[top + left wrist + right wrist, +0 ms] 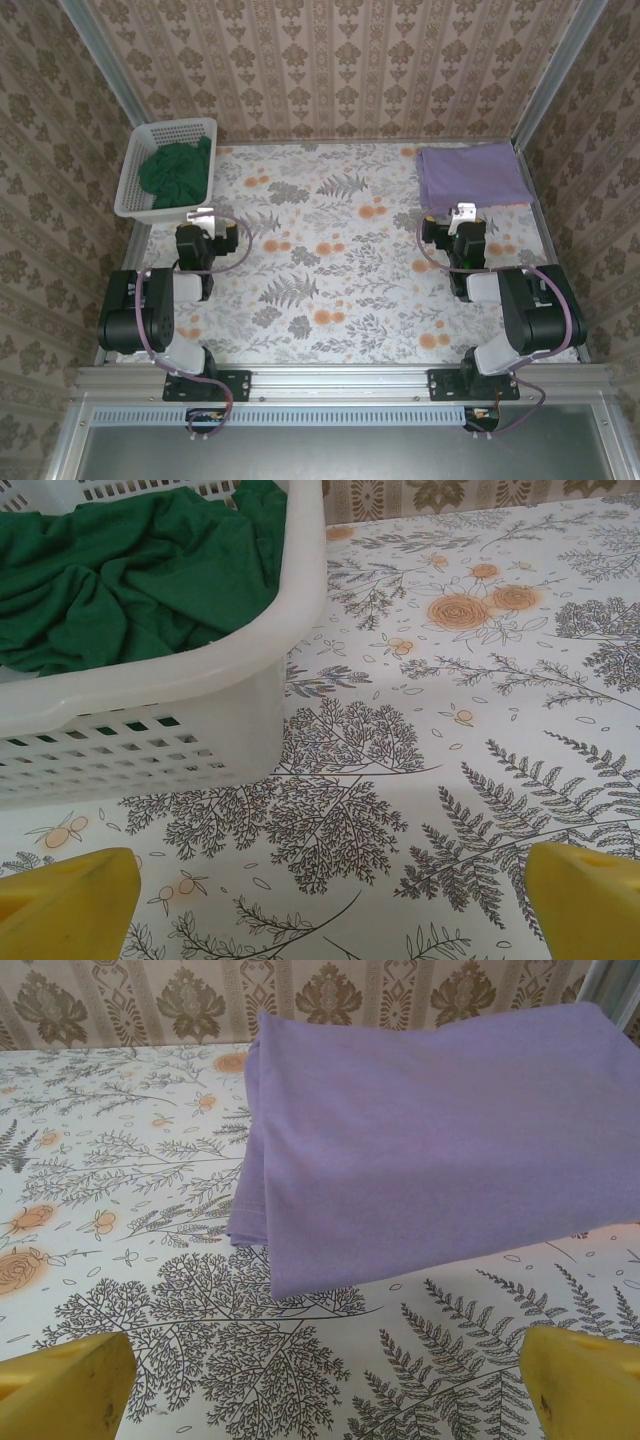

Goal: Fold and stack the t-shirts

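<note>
A lilac-purple t-shirt (472, 174) lies folded flat at the table's far right corner; its near edge (420, 1160) is just beyond my right gripper (320, 1385), which stands open and empty. A dark green t-shirt (178, 172) lies crumpled inside the white basket (134, 172) at the far left. The green cloth (130, 570) fills the basket just ahead and to the left of my left gripper (325, 905), open with nothing between its yellow fingertips (70, 905). The orange t-shirt is out of view.
The floral tablecloth (330, 260) covers the table between the two arms. Patterned walls close in the back and both sides. The basket's rim (200, 670) stands close in front of the left gripper.
</note>
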### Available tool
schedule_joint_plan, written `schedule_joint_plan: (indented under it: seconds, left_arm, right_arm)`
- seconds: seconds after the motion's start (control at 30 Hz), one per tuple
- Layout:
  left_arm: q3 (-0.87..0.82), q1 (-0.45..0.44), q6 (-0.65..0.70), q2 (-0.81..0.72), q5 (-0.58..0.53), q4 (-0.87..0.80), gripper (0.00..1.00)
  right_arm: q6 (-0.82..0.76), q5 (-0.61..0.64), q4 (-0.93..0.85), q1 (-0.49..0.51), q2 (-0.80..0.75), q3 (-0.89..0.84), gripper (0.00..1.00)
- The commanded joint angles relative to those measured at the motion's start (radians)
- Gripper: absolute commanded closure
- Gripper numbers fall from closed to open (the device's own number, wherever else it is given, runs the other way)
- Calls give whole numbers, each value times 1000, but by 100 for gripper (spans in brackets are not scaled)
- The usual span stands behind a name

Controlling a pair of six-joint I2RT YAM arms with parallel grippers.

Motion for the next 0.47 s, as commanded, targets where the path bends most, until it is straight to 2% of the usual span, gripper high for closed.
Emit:
schedule_joint_plan:
  seconds: [0.0, 0.43]
  left_arm:
    - [5, -3, -8, -3, -9, 3, 0]
    - [5, -3, -6, -3, -9, 3, 0]
  right_arm:
    - [14, -11, -10, 6, 0, 4, 0]
    - [13, -38, -16, -1, -2, 7, 0]
